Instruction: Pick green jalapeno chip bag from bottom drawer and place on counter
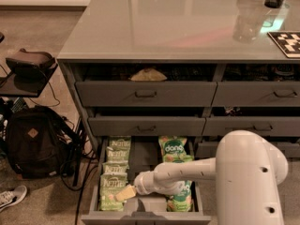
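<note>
The bottom drawer (140, 218) is pulled open. Its left column holds several pale olive-green Kettle jalapeno chip bags (112, 187), lying flat one behind the other. My gripper (123, 192) is down inside the drawer, at the right edge of the frontmost Kettle bag and touching or just above it. My white arm (187, 172) reaches in from the right. The glossy grey-beige counter (178, 22) lies above the drawers.
Darker green "dang" bags (172, 147) fill the drawer's right column, partly under my arm. The upper drawers (146, 93) stand slightly open. A black backpack (33, 142), cables and a shoe (10, 197) are on the floor to the left. A black cup (247, 25) and a marker tag (287, 42) sit on the counter.
</note>
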Controlling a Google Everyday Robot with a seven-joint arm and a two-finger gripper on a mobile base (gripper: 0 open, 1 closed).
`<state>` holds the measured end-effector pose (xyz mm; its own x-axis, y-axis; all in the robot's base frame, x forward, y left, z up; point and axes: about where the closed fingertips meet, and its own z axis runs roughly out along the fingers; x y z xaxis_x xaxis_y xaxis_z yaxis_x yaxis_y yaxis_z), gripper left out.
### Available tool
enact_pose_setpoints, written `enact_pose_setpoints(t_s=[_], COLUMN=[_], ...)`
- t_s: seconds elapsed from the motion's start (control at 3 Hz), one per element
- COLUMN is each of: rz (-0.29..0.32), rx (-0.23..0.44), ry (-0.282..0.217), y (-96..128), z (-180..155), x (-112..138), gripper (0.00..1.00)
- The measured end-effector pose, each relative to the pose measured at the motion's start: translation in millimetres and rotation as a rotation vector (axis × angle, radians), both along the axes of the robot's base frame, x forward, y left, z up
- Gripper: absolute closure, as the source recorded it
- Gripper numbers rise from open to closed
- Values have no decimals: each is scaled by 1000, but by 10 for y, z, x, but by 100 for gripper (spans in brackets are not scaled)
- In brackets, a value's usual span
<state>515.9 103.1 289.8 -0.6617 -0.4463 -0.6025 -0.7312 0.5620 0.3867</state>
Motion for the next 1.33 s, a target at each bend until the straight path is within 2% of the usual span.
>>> enact_pose_setpoints(t_s=[0.33,0.67,1.33], rz=[-99,-107,26], rx=[-46,-40,-80], ry=[40,19,-54], y=[6,46,361], z=[-249,-426,-596], x=[27,116,145], gripper=[0,0,0])
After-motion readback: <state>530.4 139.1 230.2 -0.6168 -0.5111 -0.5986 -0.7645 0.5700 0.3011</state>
